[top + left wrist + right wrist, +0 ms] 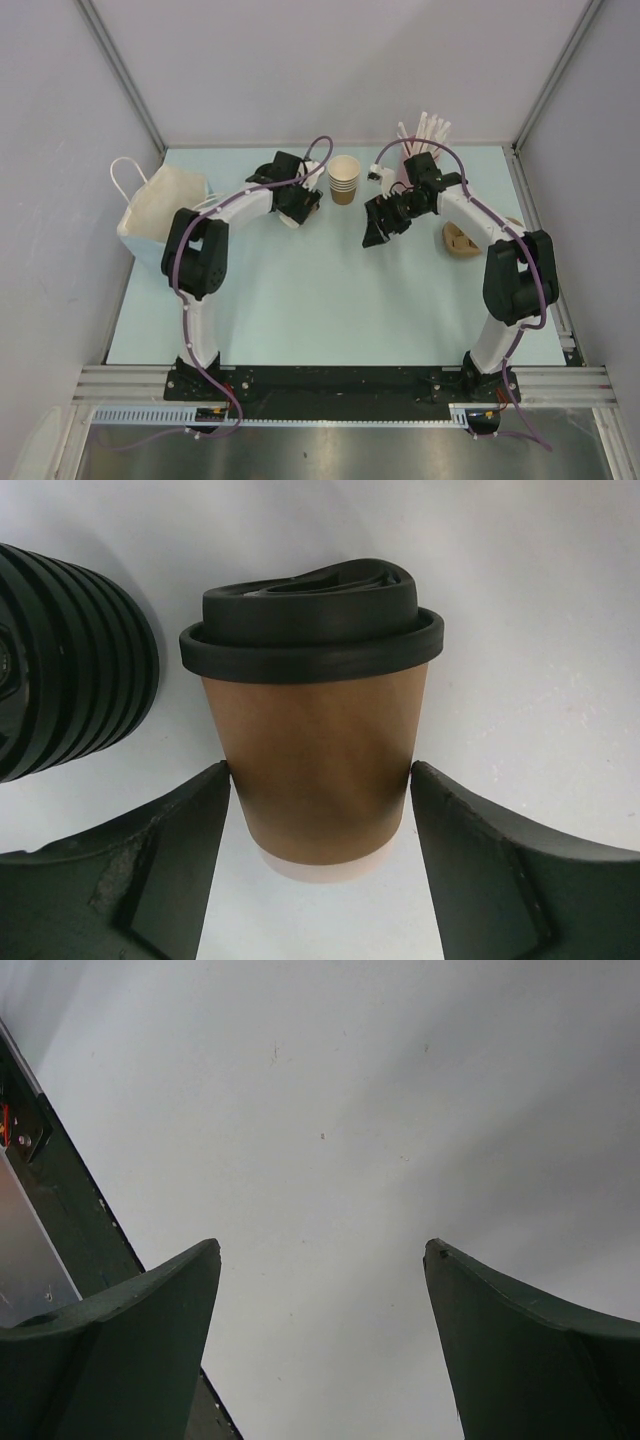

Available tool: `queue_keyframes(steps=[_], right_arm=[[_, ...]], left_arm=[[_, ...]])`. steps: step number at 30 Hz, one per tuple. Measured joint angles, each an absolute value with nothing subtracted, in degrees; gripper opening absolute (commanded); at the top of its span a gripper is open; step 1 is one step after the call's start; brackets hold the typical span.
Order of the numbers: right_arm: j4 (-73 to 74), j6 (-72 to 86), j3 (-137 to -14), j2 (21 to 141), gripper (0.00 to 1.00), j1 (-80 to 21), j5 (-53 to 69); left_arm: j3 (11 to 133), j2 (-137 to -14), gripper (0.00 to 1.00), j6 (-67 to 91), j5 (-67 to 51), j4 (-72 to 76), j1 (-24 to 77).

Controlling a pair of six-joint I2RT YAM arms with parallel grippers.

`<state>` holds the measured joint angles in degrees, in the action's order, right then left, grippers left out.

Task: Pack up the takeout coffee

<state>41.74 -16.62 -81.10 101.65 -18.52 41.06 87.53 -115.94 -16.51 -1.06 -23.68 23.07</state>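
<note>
My left gripper (320, 772) has a black finger at each side of the small brown kraft paper cup with the round black plastic lid (312, 710), with the tips right at its wall. I cannot tell whether they press it. The cup lies on its side on the pale table (560, 730), with a black ribbed round thing (70, 660) just beside it. My right gripper (322, 1250) is spread wide above the table and holds nothing.

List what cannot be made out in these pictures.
- Left wrist view: left gripper fingers flank the lidded cup; touching or apart, unclear.
- Left wrist view: black ribbed object, cut by the left edge.
- Top view: the left gripper hides that cup.
</note>
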Motion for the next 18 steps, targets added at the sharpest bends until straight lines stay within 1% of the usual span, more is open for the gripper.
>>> queue_keyframes(steps=[3, 6, 9, 10, 15, 17, 18], right_arm=[[41.8, -16.6, -81.1, 101.6, 0.88, -18.5, 41.1], [41.8, -16.7, -81.0, 101.6, 0.87, -18.5, 41.1], [41.7, -16.7, -81.0, 101.6, 0.87, -18.5, 41.1], [41.8, -16.7, -81.0, 101.6, 0.87, -18.5, 41.1], [41.8, -16.8, -81.0, 101.6, 0.87, -18.5, 41.1], [41.8, -16.8, -80.9, 101.6, 0.87, -18.5, 41.1], [41.8, -16.8, -80.9, 101.6, 0.87, -18.5, 41.1]], left_arm=[[88.5, -117.1, 0.78, -16.5, -1.1, -23.9, 23.1], [89.8, -118.0, 0.76, -16.5, -1.2, -24.5, 23.1], [91.2, -119.0, 0.68, -16.6, -1.5, -24.9, 23.1], [91.7, -119.3, 0.64, -16.5, -1.7, -25.0, 23.1], [92.7, -120.0, 0.55, -17.0, -2.3, -25.5, 23.1], [92.8, -120.0, 0.49, -17.0, -2.7, -25.5, 23.1], [92.8, -120.0, 0.42, -17.1, -3.0, -25.6, 23.1]])
